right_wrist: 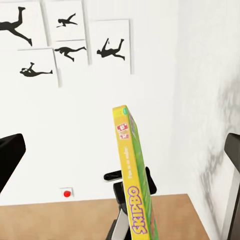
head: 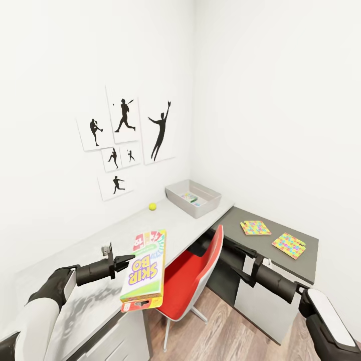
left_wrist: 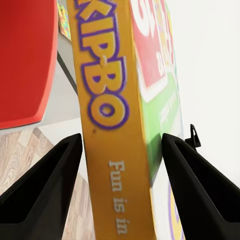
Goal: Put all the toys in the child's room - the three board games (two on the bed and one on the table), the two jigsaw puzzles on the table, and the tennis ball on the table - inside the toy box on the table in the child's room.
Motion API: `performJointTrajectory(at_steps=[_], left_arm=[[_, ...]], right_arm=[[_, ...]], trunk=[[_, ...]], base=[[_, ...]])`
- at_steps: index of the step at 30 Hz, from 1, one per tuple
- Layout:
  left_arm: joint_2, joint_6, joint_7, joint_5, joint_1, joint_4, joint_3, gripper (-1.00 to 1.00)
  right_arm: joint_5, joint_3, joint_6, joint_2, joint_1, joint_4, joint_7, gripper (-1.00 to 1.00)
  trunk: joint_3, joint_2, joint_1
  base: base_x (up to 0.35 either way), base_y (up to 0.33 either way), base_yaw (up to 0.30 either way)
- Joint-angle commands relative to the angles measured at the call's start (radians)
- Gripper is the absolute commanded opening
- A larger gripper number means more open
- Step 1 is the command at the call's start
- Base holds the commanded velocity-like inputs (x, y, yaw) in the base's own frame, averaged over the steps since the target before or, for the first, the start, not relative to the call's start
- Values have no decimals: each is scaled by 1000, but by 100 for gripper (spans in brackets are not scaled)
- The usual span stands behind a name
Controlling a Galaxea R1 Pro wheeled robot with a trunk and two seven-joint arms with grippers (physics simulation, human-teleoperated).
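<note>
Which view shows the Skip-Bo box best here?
The head view: the whole Skip-Bo box shows, held in the left pincer above the desk edge. The left wrist view gives only its side close up; the right wrist view shows it edge-on.

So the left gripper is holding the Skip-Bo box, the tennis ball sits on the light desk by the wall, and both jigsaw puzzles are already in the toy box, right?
Not quite. The two jigsaw puzzles lie on the dark desk, outside the toy box, as the head view shows. The left gripper does hold the Skip-Bo box, and the tennis ball sits on the light desk.
</note>
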Motion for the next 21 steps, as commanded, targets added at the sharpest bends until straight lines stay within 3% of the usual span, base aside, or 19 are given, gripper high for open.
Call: performJointTrajectory(at_steps=[1, 14, 21], left_arm=[[0, 9, -6, -10, -1, 0, 7, -100], [2, 9, -12, -10, 0, 0, 7, -100], [3, 1, -60, -10, 1, 0, 6, -100]], right_arm=[[6, -1, 5, 0, -1, 1, 6, 100], [6, -5, 4, 2, 0, -10, 6, 100], [6, -6, 5, 2, 0, -11, 6, 100]], trunk=[[-1, -1, 0], [-1, -1, 0], [-1, -1, 0]], base=[[0, 0, 0], [17, 0, 0], [194, -37, 0]])
